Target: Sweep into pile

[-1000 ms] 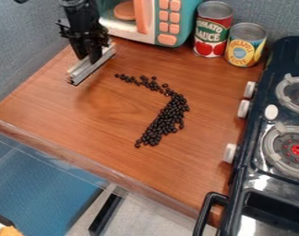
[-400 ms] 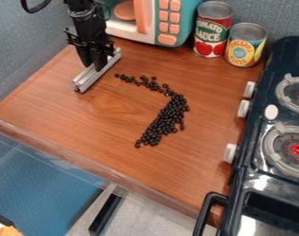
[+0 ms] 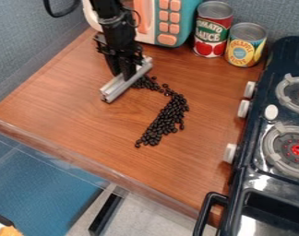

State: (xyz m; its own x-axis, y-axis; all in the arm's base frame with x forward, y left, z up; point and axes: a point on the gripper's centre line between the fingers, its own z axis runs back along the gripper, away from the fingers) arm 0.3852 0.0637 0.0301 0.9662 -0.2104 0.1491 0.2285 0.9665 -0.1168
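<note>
Over on the wooden countertop (image 3: 72,113), near the toy microwave (image 3: 169,23), I can see the black gripper (image 3: 125,76) pinching a grooved metal bar (image 3: 116,87). The bar slants from upper right to lower left; the black beans (image 3: 169,114) lie off its right-hand face, bending away toward the lower right. A broadside push that way looks right to me.

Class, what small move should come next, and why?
Probably ease the metal bar a little toward the lower right of the view: its far end already meets the upper end of the dark beans, which trail in a bent line rather than a pile.
</note>
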